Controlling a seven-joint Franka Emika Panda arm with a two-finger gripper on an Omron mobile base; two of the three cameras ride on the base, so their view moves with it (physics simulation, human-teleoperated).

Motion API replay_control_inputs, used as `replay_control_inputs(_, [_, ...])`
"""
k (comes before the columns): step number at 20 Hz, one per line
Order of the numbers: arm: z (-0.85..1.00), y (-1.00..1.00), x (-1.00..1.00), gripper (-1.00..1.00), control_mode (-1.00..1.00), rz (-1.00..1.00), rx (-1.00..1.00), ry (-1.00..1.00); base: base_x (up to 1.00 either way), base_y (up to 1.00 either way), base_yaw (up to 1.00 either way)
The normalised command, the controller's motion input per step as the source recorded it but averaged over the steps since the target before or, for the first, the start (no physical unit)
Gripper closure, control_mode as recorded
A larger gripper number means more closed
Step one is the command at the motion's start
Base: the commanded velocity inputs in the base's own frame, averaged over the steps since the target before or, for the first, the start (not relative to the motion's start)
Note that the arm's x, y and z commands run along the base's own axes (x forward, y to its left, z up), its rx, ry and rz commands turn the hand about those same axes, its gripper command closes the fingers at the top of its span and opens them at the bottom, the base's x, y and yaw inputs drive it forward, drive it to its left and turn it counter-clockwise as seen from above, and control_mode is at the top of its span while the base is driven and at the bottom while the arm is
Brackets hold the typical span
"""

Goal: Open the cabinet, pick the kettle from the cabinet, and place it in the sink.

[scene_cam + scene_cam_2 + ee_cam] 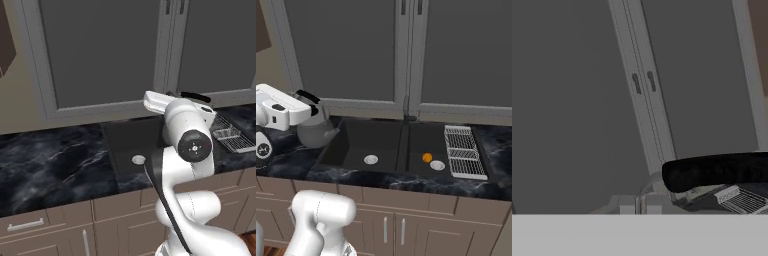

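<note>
Now fingers grip kettle [315,131] beside sink [371,142].

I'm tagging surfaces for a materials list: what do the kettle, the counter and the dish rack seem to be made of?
Kettle: looks like see-through grey-tinted glass, with a black, probably plastic, handle. Counter: polished black stone, likely marble, judging by its white veins. Dish rack: thin pale grey wire, seemingly metal, in an open grid.
</note>
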Motion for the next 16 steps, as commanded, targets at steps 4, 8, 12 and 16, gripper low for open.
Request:
replay_control_inputs(4, [0.0,0.0,0.0,1.0,1.0,0.0,0.0,0.0,0.43,0.0,0.06])
replay_control_inputs(8, [0.0,0.0,0.0,1.0,1.0,0.0,0.0,0.0,0.38,0.0,0.11])
replay_control_inputs(12, [0.0,0.0,0.0,1.0,1.0,0.0,0.0,0.0,0.08,-0.02,0.06])
replay_control_inputs(16, [0.0,0.0,0.0,1.0,1.0,0.0,0.0,0.0,0.33,0.0,0.04])
